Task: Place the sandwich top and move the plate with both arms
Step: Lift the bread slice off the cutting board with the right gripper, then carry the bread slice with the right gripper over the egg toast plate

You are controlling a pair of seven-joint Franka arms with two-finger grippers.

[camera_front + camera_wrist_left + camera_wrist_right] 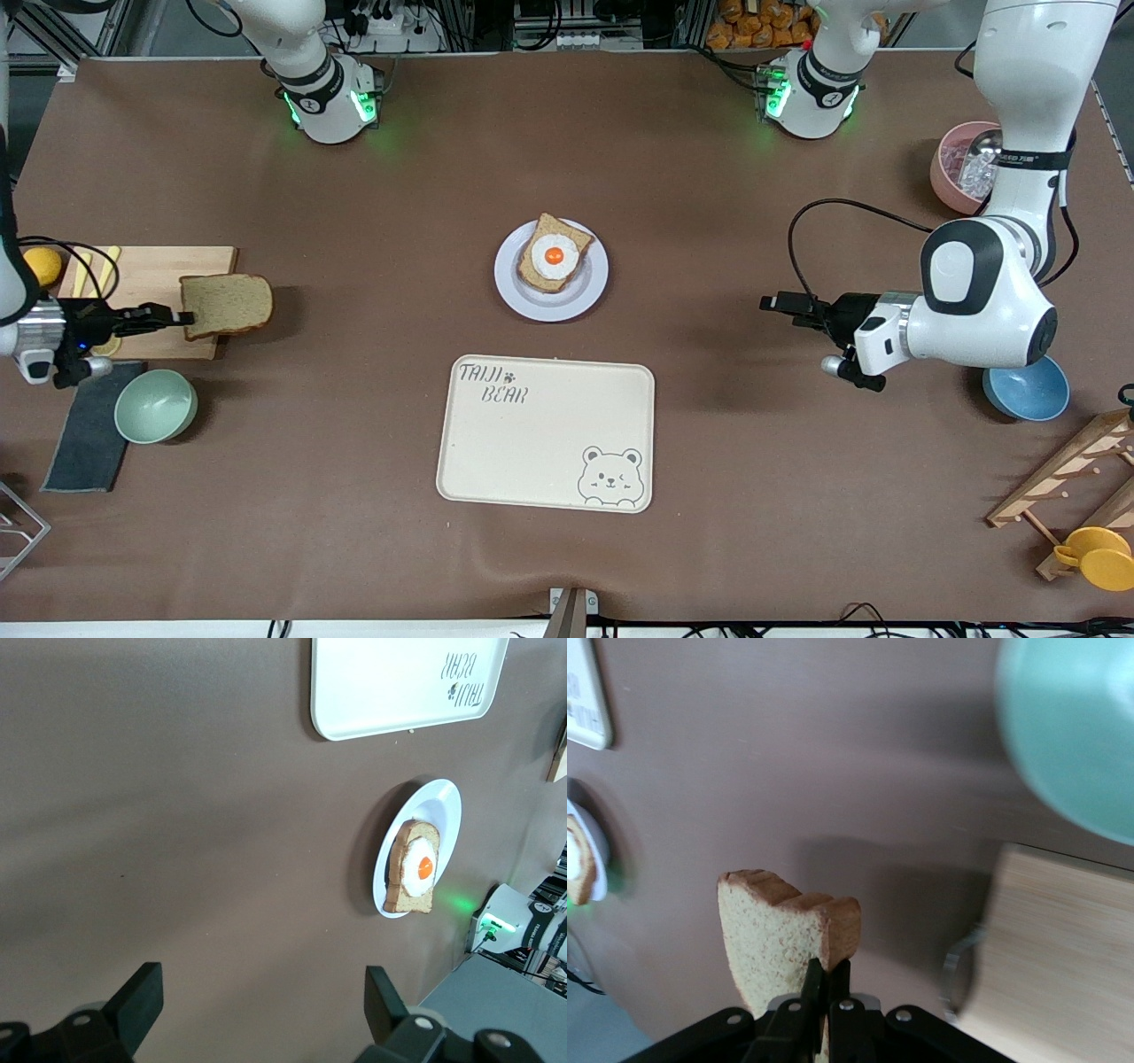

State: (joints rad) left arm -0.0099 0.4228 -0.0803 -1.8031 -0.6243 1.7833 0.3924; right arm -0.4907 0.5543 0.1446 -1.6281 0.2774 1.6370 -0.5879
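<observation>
The sandwich top (229,305), a plain brown bread slice, hangs over the edge of a wooden cutting board (146,282). My right gripper (183,317) is shut on its crust edge; the right wrist view shows the slice (775,943) pinched between the jaws of the right gripper (826,979). The round pale plate (532,306) sits mid-table and carries a bread slice with a fried egg (553,254). My left gripper (793,312) hovers open over bare table toward the left arm's end. The left wrist view shows the left gripper (263,1005) with nothing in it and the plate (447,811) some way off.
A cream bear tray (545,434) lies nearer the front camera than the plate. A green bowl (156,405) and grey cloth (89,434) sit by the board. A blue bowl (1026,390), pink bowl (961,164) and wooden rack (1063,483) stand at the left arm's end.
</observation>
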